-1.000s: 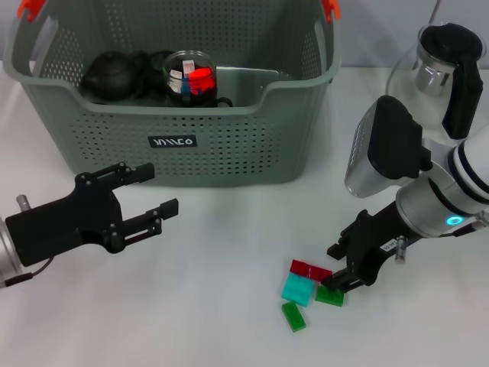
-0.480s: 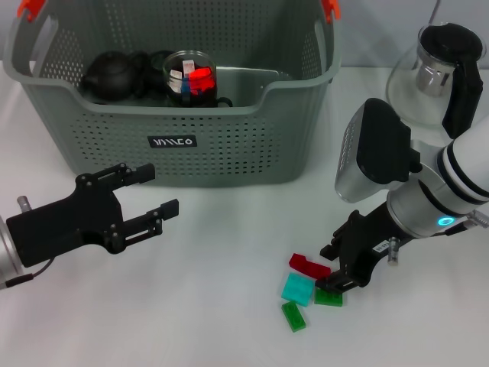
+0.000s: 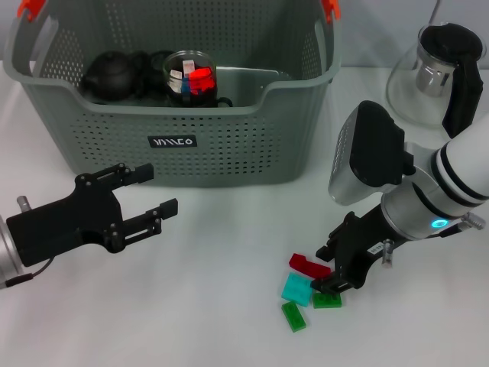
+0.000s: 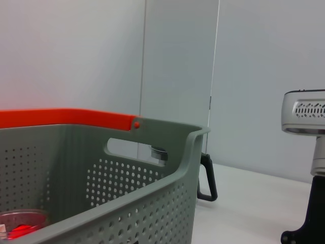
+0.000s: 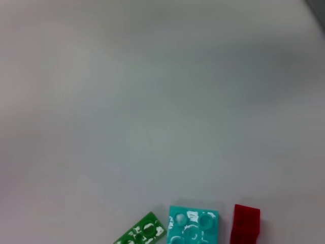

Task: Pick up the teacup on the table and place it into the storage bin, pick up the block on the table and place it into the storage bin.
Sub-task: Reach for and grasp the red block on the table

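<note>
The right tool (image 3: 330, 280) is down at the counter (image 3: 221, 306) among a cluster of blocks, its tips just beside the red block (image 3: 309, 267) and over the dark green block (image 3: 328, 300); whether it grips anything cannot be told. A teal block (image 3: 296, 290) and a small green block (image 3: 293, 316) lie just beside them. The left tool (image 3: 153, 200) hovers in front of the storage bin (image 3: 229, 141), fingers spread wide and holding nothing. Inside the bin sit a dark teapot (image 3: 113, 75) and a glass cup (image 3: 191, 76). A glass teapot (image 3: 439, 73) stands at the far right.
</note>
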Available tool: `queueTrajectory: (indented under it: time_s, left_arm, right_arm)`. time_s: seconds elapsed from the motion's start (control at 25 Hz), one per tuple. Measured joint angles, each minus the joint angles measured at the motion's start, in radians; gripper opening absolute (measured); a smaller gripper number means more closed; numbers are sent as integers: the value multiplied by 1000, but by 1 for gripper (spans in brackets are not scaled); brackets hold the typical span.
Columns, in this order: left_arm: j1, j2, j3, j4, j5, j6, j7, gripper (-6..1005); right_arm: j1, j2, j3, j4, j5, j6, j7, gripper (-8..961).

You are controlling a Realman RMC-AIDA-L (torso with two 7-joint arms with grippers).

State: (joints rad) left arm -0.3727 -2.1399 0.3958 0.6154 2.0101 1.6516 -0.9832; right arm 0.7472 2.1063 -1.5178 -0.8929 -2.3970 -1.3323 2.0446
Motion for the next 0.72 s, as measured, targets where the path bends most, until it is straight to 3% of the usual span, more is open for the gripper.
queueTrajectory:
  time_s: [0.2,0.52,0.72]
  left_arm:
    - [2,0,0,0,-1,0,0,691]
    - [3,0,0,0,-1,-1,0,690]
    - [2,0,0,0,-1,-1,0,690]
  right_arm:
    - [0,0,-16,-1,0,9,11,544]
    - [-1,-2,-21,-1,3,2,12,423]
    - [-5,-2,-15,-2,5,-6,12,206]
